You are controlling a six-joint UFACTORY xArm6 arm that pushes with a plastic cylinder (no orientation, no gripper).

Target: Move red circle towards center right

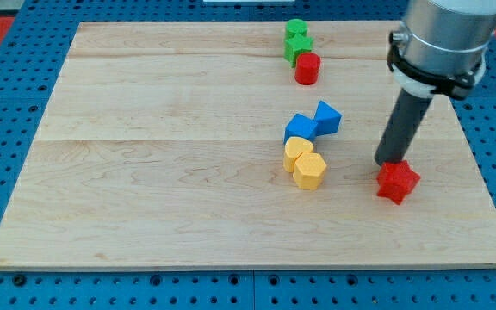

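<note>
The camera view shows a pale wooden worktop carrying 8 blocks: 2 red, 2 green, 2 blue, 2 yellow. The red circle stands near the view's top edge, right of centre, touching the lower of 2 green blocks that sit stacked one behind the other just above it. Lower down, near the middle, 2 blue blocks touch each other, and directly below them 2 yellow blocks touch as well. The other red block, star-like in shape, lies toward the view's right. My tip rests against its upper left side, well apart from the red circle. There is no hand, only the rod. Bare wood fills the view's left half, and the strip right of the red circle.
</note>
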